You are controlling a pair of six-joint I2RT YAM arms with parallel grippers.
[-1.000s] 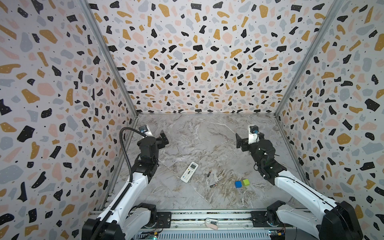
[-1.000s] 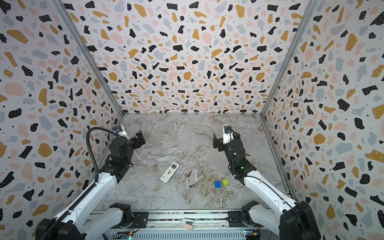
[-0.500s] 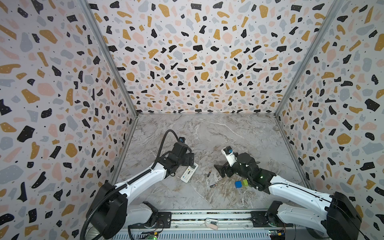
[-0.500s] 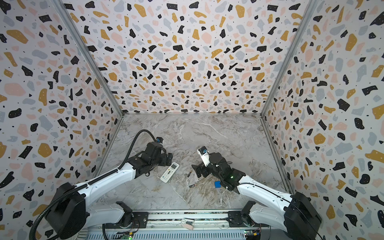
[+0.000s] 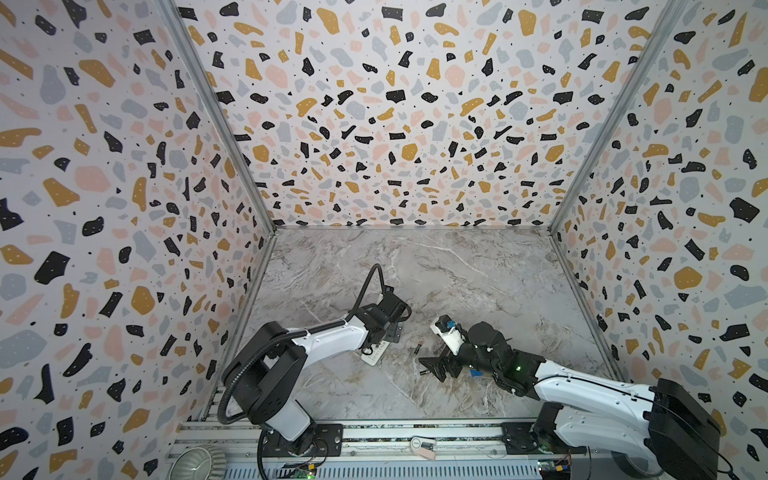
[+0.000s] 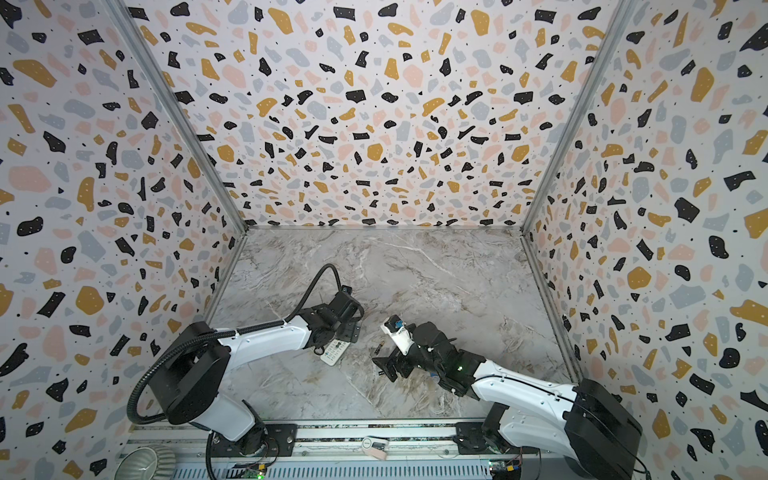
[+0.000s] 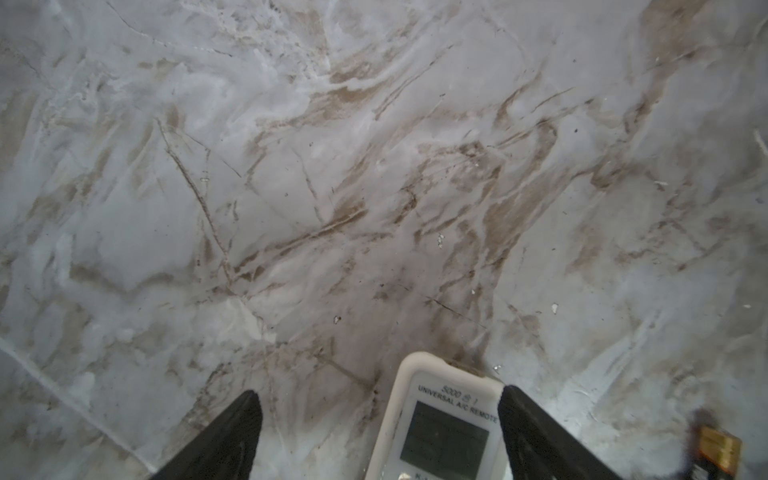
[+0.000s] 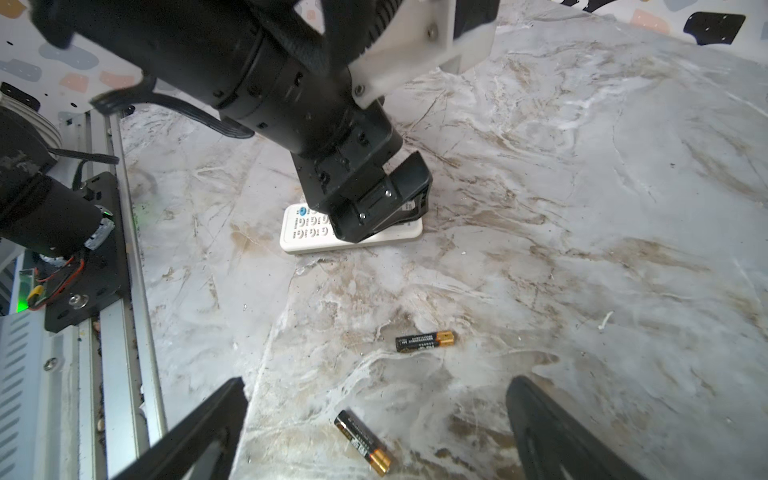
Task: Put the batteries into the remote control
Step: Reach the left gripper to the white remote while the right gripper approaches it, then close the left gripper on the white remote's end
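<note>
Two parallel grippers are shown low over a grey marble-patterned tabletop (image 8: 582, 208). The left gripper (image 7: 379, 395) is spread, its black fingers (image 7: 232, 436) set astride the screen end of the slim white rectangular remote control (image 7: 444, 432). One finger is seen against the handset's edge and its partner apart from it, so nothing is clamped. This straddle is judged a preparation for pinching the handset across its width. The right gripper (image 8: 376, 380) is likewise spread wide and empty, held over the nearer battery (image 8: 365, 442), a thin black cylinder with a copper end. The farther battery (image 8: 424, 341), its twin, lies between that one and the remote, touching neither. The remote is laid button face up, so its battery recess is hidden beneath; it is judged empty, both cells being on the table. A ribbed pale bowl (image 5: 195, 457) stands by the front rail; its contents cannot be told.
</note>
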